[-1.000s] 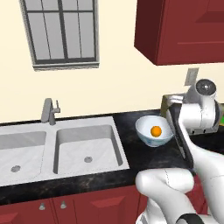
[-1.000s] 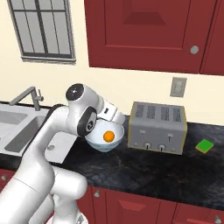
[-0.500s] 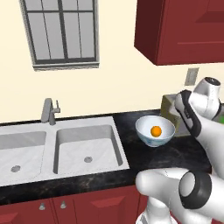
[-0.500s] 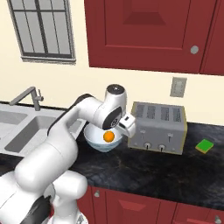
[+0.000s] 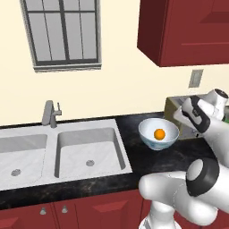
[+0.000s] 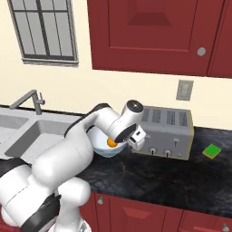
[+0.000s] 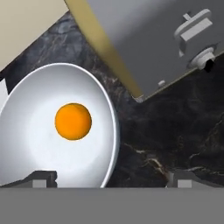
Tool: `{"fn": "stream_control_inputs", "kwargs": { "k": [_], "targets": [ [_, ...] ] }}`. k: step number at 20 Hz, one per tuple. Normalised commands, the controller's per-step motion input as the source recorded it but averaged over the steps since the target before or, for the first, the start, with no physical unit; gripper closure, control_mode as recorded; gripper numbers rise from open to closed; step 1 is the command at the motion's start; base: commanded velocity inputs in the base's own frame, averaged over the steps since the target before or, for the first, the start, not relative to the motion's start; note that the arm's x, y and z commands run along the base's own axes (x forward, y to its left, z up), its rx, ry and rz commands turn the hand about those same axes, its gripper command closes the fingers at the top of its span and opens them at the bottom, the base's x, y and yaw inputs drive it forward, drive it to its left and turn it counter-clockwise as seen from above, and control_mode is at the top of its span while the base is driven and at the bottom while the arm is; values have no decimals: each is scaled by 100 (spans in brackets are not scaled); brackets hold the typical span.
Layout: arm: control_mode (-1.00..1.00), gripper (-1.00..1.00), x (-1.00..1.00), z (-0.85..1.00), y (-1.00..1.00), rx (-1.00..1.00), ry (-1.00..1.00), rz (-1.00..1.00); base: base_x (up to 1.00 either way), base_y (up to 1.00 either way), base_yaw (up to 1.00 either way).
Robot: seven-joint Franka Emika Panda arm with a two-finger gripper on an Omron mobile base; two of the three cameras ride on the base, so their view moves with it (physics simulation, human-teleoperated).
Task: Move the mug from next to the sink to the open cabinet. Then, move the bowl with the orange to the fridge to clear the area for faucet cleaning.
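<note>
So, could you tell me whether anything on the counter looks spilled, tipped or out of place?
Nothing stands out. The bowl sits upright on the dark counter with the orange inside, the toaster stands square beside it, and the open gripper hangs above the bowl's rim.

In the right base view the arm is covering much of the bowl (image 6: 100, 147) and half the orange (image 6: 110, 142), while the hand view's edge at 9 o'clock is cropping the bowl's rim, and the toaster (image 7: 157, 39) is running off at 12 and 3 o'clock.

A grey four-slot toaster (image 6: 166, 134) stands on the black counter (image 6: 181, 176), a green sponge (image 6: 211, 151) at its three o'clock.
</note>
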Motion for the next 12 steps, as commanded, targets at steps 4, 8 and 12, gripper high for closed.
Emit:
{"fn": "stream_control_inputs", "kwargs": {
  "k": [4,8,12],
  "targets": [
    [-100,-100,23,-50,0,0,4,-2,0,0,0],
    [-100,-100,3,-56,0,1,2,-2,0,0,0],
    [-100,-100,14,-36,4,1,2,-1,0,0,0]
  ]
}}
